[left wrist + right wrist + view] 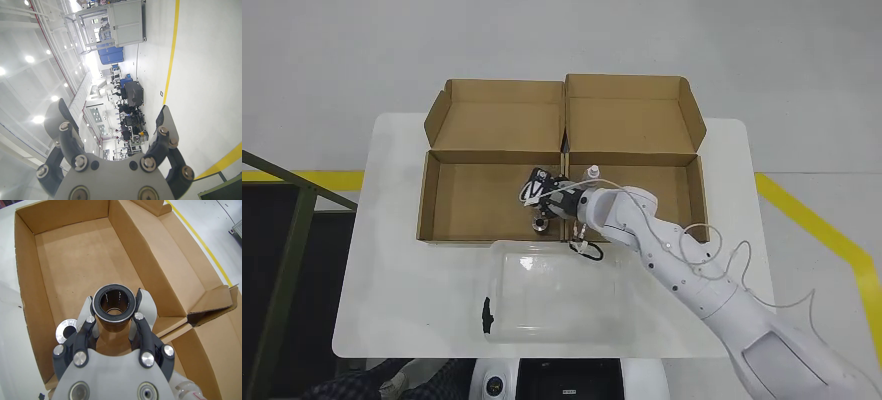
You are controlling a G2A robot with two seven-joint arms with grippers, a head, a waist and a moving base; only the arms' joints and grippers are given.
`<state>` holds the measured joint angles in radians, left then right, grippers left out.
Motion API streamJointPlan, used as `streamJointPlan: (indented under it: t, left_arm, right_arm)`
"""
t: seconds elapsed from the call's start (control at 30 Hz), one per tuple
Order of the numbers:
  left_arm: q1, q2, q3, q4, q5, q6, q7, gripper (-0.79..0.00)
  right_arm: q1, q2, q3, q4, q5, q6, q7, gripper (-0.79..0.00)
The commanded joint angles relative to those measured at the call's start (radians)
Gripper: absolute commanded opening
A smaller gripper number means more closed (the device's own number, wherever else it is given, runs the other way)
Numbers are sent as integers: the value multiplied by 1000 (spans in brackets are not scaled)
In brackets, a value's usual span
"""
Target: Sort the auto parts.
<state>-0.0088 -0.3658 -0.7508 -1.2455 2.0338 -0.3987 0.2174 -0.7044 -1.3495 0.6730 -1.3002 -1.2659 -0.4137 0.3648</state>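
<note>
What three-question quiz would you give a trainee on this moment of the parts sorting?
1. True or false: the right gripper is shut on a black cylindrical bearing.
2. Multiple choice: that gripper hangs over A) the left cardboard box, B) the right cardboard box, C) the clear bin.
3. Short answer: what lies on the box floor beside the gripper?

Key: 1 true. 2 A. 3 a flat metal ring.

Black bearing (111, 324), silver washer (60, 334), brown cardboard boxes (487, 190), white table (402, 260), yellow floor line (171, 56)
</note>
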Motion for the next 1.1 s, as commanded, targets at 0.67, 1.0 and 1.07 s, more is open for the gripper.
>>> streamJointPlan:
  t: [0.67, 1.0, 1.07]
  left_arm:
    - [0, 0, 0, 0, 0, 0, 0, 0]
    - [0, 0, 0, 0, 0, 0, 0, 0]
    - [0, 0, 0, 0, 0, 0, 0, 0]
  right_arm:
    - [-40, -7, 52, -54, -29, -39, -12, -228]
    - [-145, 30, 163, -310, -31, -112, -12, -206]
    - [-174, 40, 194, -367, -36, -124, -14, -200]
